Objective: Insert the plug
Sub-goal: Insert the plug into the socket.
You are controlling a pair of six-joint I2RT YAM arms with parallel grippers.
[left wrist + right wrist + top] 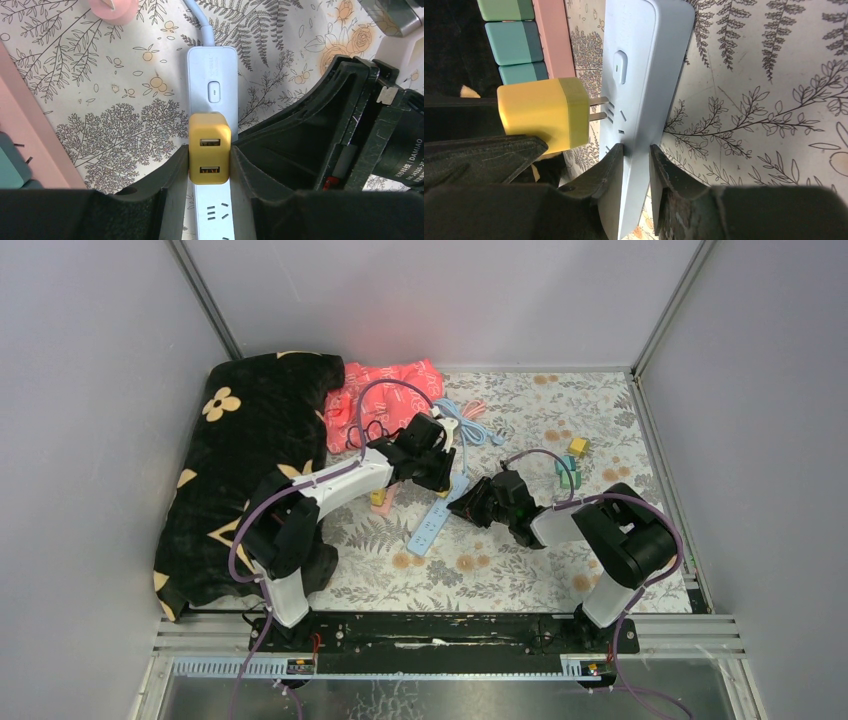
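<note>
Pinching the pale power strip (639, 75) from either side, the right jaws are closed tight on its nearer stretch, on the floral table (520, 570). Just past them the left jaws are closed on the yellow plug (210, 131), one finger flat on each flank — the plug sits squarely between them, directly over the strip. Its two prongs (596, 101) meet the slots with bare metal showing — not yet seated. Beyond lie the strip's switch (214, 92) and light blue cord (202, 25); green blocks (511, 42) on a pink bar (553, 35) run alongside.
</note>
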